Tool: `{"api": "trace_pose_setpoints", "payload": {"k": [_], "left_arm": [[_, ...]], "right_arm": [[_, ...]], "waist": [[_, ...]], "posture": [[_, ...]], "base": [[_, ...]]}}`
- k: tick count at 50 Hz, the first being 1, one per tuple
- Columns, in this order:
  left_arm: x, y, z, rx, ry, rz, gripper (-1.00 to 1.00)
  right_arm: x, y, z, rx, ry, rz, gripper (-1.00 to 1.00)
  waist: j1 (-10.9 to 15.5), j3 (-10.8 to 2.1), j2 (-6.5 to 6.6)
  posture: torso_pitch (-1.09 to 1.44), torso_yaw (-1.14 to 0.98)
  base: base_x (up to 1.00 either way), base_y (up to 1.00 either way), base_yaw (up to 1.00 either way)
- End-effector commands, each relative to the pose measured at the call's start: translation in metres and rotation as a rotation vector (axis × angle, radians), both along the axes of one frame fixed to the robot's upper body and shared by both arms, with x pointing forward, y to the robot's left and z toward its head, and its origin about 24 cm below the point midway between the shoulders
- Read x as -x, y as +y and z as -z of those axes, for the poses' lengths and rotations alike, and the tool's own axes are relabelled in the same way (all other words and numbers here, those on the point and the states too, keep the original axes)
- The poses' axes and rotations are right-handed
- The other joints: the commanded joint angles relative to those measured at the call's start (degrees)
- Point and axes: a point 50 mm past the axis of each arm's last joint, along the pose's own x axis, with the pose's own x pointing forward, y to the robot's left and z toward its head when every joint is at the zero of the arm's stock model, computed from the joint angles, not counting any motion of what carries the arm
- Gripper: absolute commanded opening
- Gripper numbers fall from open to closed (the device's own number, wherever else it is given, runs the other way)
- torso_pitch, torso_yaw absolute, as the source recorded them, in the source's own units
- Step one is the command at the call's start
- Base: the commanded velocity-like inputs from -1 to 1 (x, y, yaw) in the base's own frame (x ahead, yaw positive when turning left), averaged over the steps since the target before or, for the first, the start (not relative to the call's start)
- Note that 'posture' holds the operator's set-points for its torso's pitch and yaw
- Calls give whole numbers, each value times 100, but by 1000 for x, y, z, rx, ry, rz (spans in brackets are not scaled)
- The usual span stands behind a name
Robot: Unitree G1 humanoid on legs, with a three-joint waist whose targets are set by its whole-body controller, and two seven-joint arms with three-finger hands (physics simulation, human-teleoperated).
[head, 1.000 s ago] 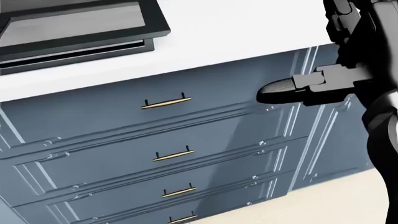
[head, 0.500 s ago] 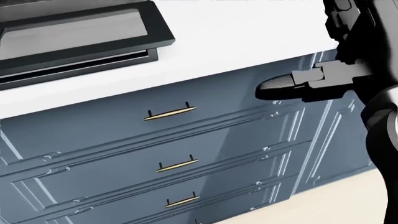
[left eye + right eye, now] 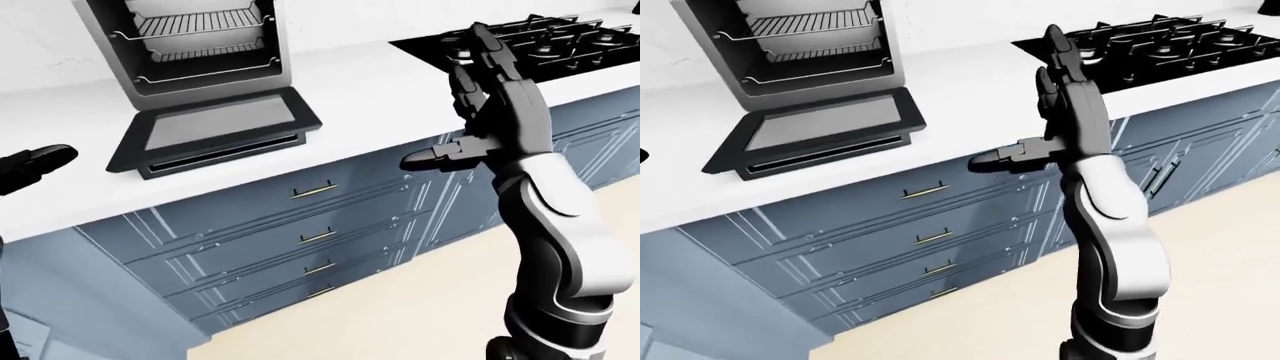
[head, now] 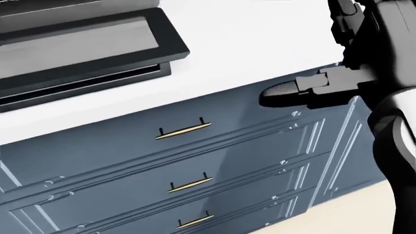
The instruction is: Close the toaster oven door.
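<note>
The silver toaster oven (image 3: pixel 190 45) stands on the white counter (image 3: pixel 380 82) at the upper left of the left-eye view, racks showing inside. Its black glass door (image 3: pixel 215 127) hangs fully open, lying flat over the counter towards me; the head view shows it at the top left, door (image 4: pixel 84 48). My right hand (image 3: pixel 465 101) is raised to the right of the door, apart from it, open with fingers pointing up and thumb (image 4: pixel 279 92) sticking out left. My left hand (image 3: pixel 35 161) pokes in at the left edge, mostly cut off.
A black gas stove (image 3: pixel 540 45) is set into the counter at the upper right. Blue-grey drawers with brass handles (image 3: pixel 315 191) run below the counter edge, with taller cabinet doors (image 3: pixel 1180 157) to the right. Beige floor (image 3: pixel 400 315) lies beneath.
The head view has slid down and slightly right, so the camera moved. Within it, my right hand rose a little and drifted left, still open.
</note>
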Motion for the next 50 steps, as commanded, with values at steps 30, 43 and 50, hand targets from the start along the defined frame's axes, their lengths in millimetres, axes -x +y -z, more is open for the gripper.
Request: {"api": "trace_pose_setpoints", "payload": {"k": [30,43,50], "left_arm": [[4,-2,-23,-51,-87,1,100],[5,0,-26,-48,-89,-4,100],[5,0,-28,-47,-92,-5,100]], "right_arm": [[4,-3,-16,6,-68,10,100],[5,-5,-18,4,-70,12,100],[5,-4,-19,0,-72,8,100]], "waist": [[-47,-125,-152],[-155,-248,592],[-55,-83,222]], "posture": [[0,0],[0,0],[0,0]], "base": [[11,11,0],[11,20,0],[11,20,0]]}}
